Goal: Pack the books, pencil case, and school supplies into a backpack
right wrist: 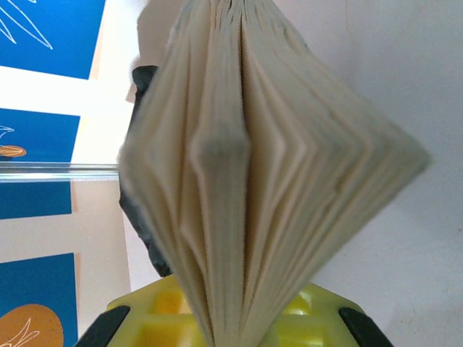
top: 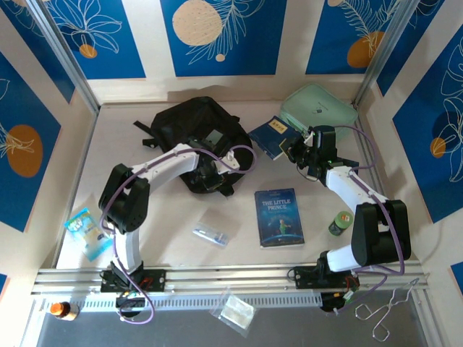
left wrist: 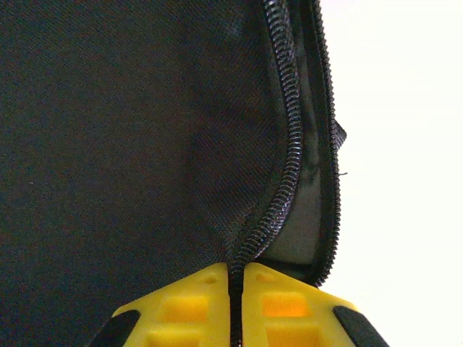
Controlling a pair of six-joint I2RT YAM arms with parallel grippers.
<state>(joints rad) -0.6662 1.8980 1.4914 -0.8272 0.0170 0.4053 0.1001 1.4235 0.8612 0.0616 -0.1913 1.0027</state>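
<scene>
One backpack (top: 189,123), far centre; left gripper (left wrist: 236,289) pinched shut on its zip edge. Two books: small book (top: 271,137) clamped in right gripper (top: 295,152) beside the backpack (pages fanned wide), big book (top: 280,217) flat on table (top: 170,238), nearer. One pencil case (top: 211,233) in the far right corner, lying free.

You have bright, even light from overhead in the top view. The pale table (top: 173,217) is close to washed out, and the shadows under the 2 arms are soft and short. On your left wrist camera, everything right of the left gripper (left wrist: 236,289) is blown out to white. Above that claw the backpack (left wrist: 108,144) fabric reads dark but sharp, with crisp zipper teeth (left wrist: 286,144). On your right wrist camera, the book (right wrist: 246,181) pages just above the right gripper (right wrist: 226,325) are soft and out of focus.
</scene>
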